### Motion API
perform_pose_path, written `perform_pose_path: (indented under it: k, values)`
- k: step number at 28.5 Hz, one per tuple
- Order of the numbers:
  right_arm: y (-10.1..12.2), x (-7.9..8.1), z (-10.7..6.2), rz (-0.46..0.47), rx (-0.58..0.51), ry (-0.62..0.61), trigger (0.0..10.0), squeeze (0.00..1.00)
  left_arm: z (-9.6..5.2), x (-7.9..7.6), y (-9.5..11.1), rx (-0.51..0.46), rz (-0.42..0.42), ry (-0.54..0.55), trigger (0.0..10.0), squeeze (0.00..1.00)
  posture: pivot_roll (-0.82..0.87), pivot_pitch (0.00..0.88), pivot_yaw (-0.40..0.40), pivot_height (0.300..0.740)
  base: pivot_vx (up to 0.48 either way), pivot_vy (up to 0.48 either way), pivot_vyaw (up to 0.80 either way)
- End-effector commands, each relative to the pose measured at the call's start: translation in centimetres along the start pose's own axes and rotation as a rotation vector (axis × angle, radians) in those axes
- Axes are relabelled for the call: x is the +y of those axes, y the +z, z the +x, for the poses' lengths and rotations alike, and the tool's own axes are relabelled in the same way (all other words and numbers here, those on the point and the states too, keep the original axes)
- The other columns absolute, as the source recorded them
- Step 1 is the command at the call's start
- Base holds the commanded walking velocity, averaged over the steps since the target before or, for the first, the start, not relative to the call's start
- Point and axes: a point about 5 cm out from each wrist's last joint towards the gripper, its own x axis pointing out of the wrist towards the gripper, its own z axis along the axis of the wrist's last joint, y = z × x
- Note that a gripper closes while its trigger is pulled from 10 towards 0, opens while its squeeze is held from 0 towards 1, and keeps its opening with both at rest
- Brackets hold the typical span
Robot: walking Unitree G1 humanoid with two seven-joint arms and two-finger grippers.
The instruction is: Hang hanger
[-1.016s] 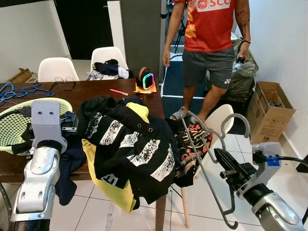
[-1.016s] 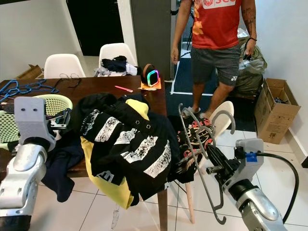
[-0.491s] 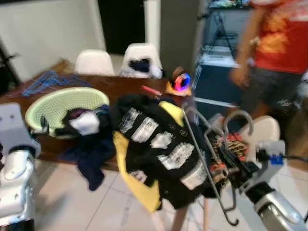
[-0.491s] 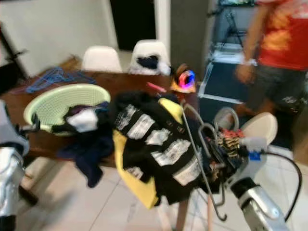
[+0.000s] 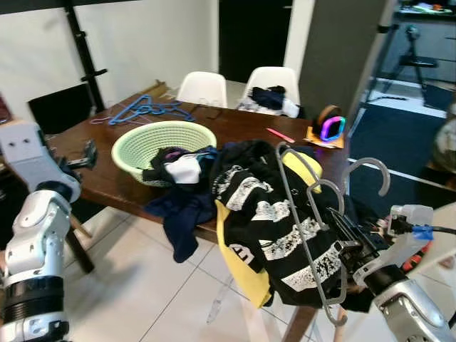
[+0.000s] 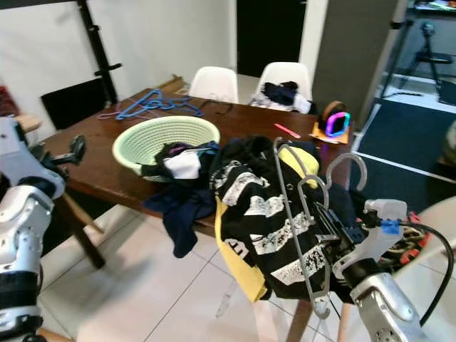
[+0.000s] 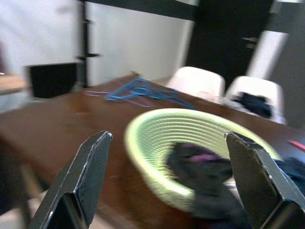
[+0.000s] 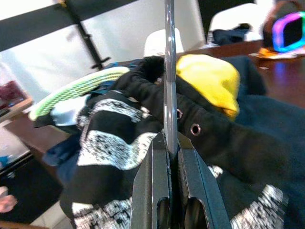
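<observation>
The right end effector (image 5: 347, 249) is clamped on a grey wire hanger (image 5: 303, 214), its two black fingers (image 8: 190, 181) pressed tight against the thin rod, which rises straight up between them in the right wrist view. The hanger is held up at the robot's right, in front of the near corner of the dark wooden table (image 5: 100, 167), its hooks curving over at the top, and behind it lies a black hoodie with white striped print (image 5: 274, 221) over a yellow garment (image 5: 239, 256) that droops below the table edge. The left end effector (image 7: 167, 183) is raised at the robot's left, near the table's left end, its fingers spread wide with nothing between them, pointed toward a pale green basket (image 5: 142, 142) on the table. Dark and white clothes (image 5: 182, 167) spill out of the basket, and a navy piece (image 5: 178, 214) hangs over the table edge beside the hoodie. Blue hangers (image 5: 146, 110) lie at the far side of the table, a glowing ring-shaped gadget (image 5: 331, 128) sits toward its far right, and two white chairs (image 5: 203, 87) stand behind
</observation>
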Motion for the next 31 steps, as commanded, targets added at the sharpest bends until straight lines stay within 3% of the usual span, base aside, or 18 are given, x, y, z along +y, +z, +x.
perform_pose_path:
  k: [1, 5, 9, 10, 12, 14, 16, 18, 26, 28, 31]
  values:
    - [-0.3, 0.0, 0.2, 0.037, 0.01, -0.006, 10.0, 0.0, 0.7, -0.5, -0.7, 0.024, -0.026, -0.027, 10.0, 0.0, -0.07, 0.0, 0.023, 0.74, 0.0, 0.0, -0.8]
    - [-0.2, 0.0, 0.3, 0.048, 0.004, -0.015, 10.0, 0.0, 1.1, -0.4, -1.5, 0.052, -0.043, -0.031, 10.0, 0.0, -0.09, 0.0, 0.033, 0.74, 0.0, 0.0, -0.8]
    - [0.0, -0.1, 0.4, 0.06, -0.019, -0.032, 10.0, 0.0, 1.3, 0.6, -3.0, 0.103, -0.051, 0.003, 10.0, 0.0, -0.12, 0.0, 0.042, 0.74, 0.0, 0.0, -0.4]
    - [0.2, -0.1, 0.3, 0.059, -0.031, -0.038, 10.0, 0.0, 1.1, 1.6, -3.5, 0.122, -0.057, 0.037, 10.0, 0.0, -0.13, 0.0, 0.048, 0.74, 0.0, 0.0, 0.0]
    - [0.2, -0.1, 0.3, 0.059, -0.031, -0.038, 10.0, 0.0, 1.1, 1.6, -3.5, 0.122, -0.057, 0.037, 10.0, 0.0, -0.13, 0.0, 0.048, 0.74, 0.0, 0.0, 0.0]
    - [0.3, -0.2, 0.1, 0.061, -0.046, -0.051, 10.0, 0.0, 0.1, 4.1, -4.3, 0.162, -0.07, 0.129, 10.0, 0.0, -0.14, 0.0, 0.049, 0.74, 0.0, 0.0, 0.0]
    - [0.3, -0.2, 0.1, 0.061, -0.046, -0.051, 10.0, 0.0, 0.1, 4.1, -4.3, 0.162, -0.07, 0.129, 10.0, 0.0, -0.14, 0.0, 0.049, 0.74, 0.0, 0.0, 0.0]
    - [0.4, -0.3, 0.1, 0.063, -0.045, -0.055, 10.0, 0.0, -0.7, 6.0, -4.9, 0.2, -0.095, 0.196, 10.0, 0.0, -0.13, 0.0, 0.04, 0.74, 0.0, 0.0, 0.0]
    - [0.3, -0.5, 0.0, 0.064, -0.033, -0.053, 10.0, 0.0, -1.4, 7.5, -5.4, 0.24, -0.094, 0.291, 10.0, 0.0, -0.13, 0.0, 0.034, 0.74, 0.0, 0.0, 0.0]
    - [0.4, -0.5, 0.0, 0.067, -0.025, -0.053, 10.0, 0.0, -1.7, 9.0, -5.7, 0.285, -0.065, 0.385, 10.0, 0.0, -0.14, 0.0, 0.034, 0.74, 0.0, 0.0, 0.0]
    - [0.4, -0.5, 0.0, 0.067, -0.023, -0.054, 10.0, 0.0, -1.5, 9.5, -5.5, 0.283, -0.066, 0.402, 10.0, 0.0, -0.14, 0.0, 0.034, 0.74, 0.0, 0.0, 0.0]
